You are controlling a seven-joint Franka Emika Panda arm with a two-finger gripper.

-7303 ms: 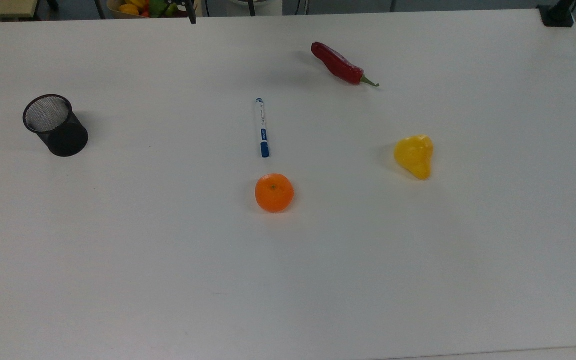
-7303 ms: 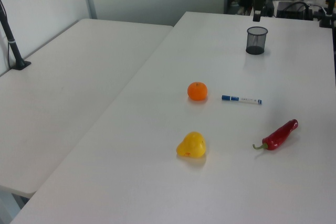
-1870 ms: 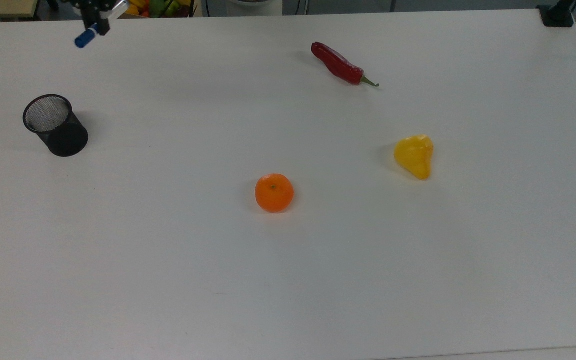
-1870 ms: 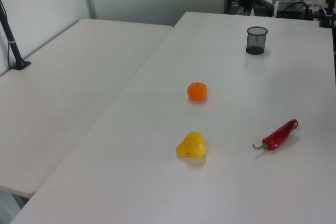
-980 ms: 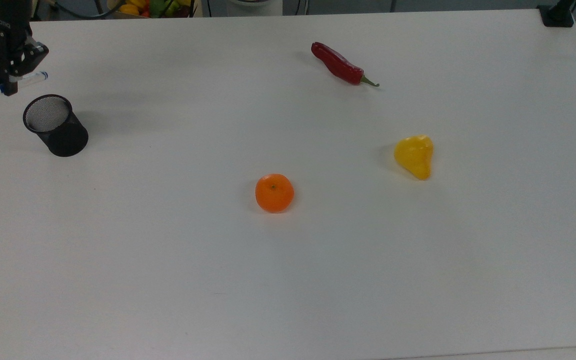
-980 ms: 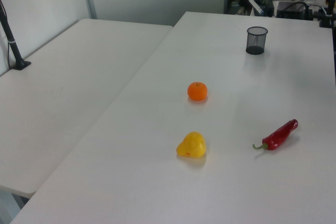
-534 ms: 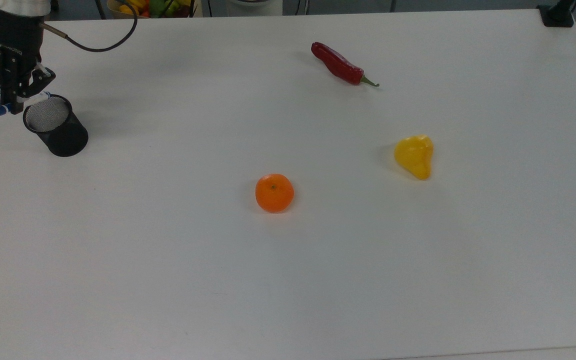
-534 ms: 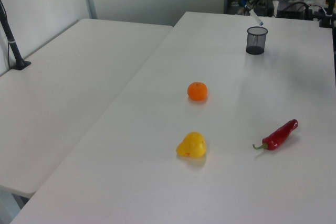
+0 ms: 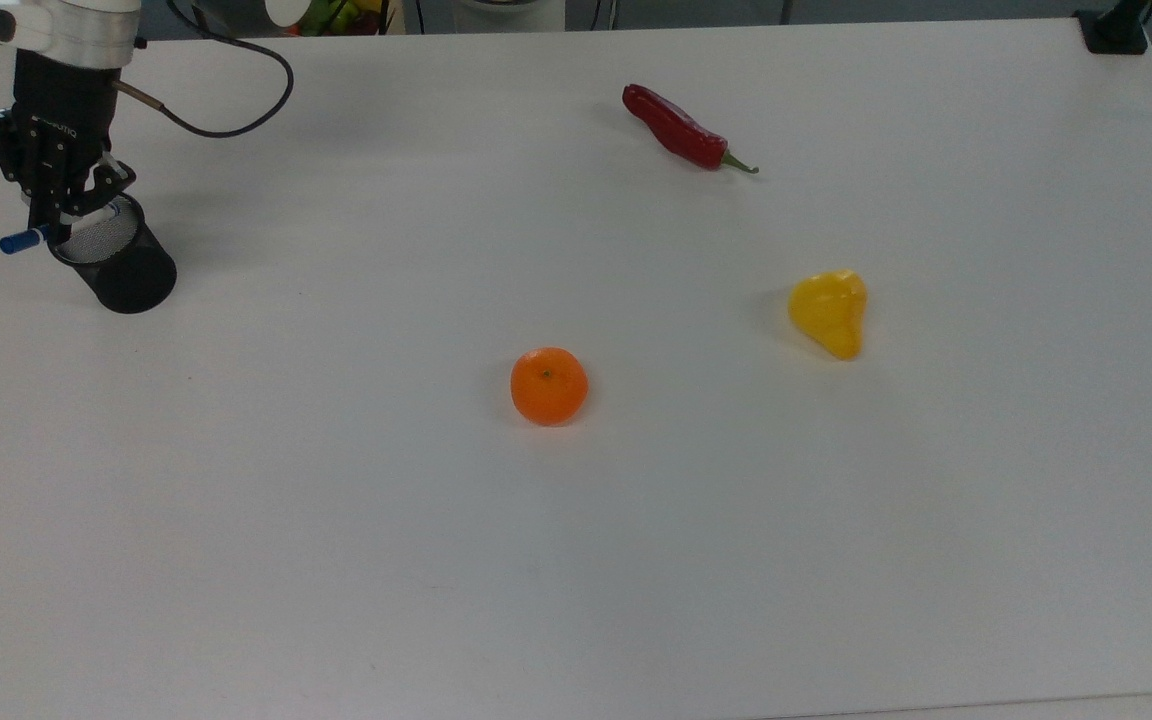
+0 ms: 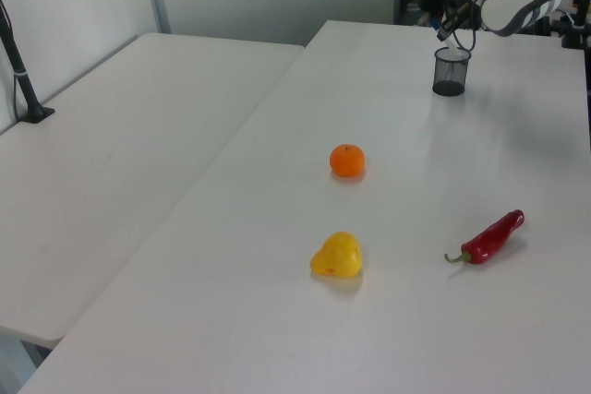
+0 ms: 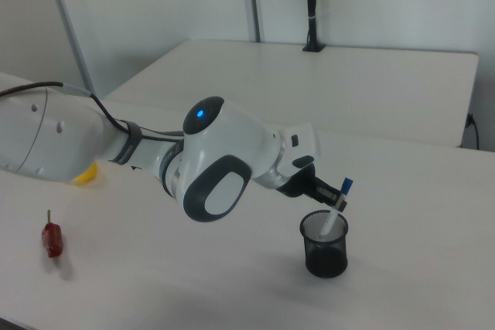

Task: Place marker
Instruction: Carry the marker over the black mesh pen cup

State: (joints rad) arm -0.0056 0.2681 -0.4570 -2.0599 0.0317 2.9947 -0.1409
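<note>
While the round orange fruit [image 9: 549, 386] lies nearer on the white surface [image 9: 636, 520], farther off the black claw [image 9: 54, 222], clamped on the slim white blue-capped marker [image 9: 24, 240], tilts its lower end into the black mesh cup [image 9: 114, 262].

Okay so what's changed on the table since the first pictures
The gripper took the marker from beside the orange and carried it to the mesh pen cup, lower end now dipping into it. Orange, red chili and yellow pepper stayed put.
</note>
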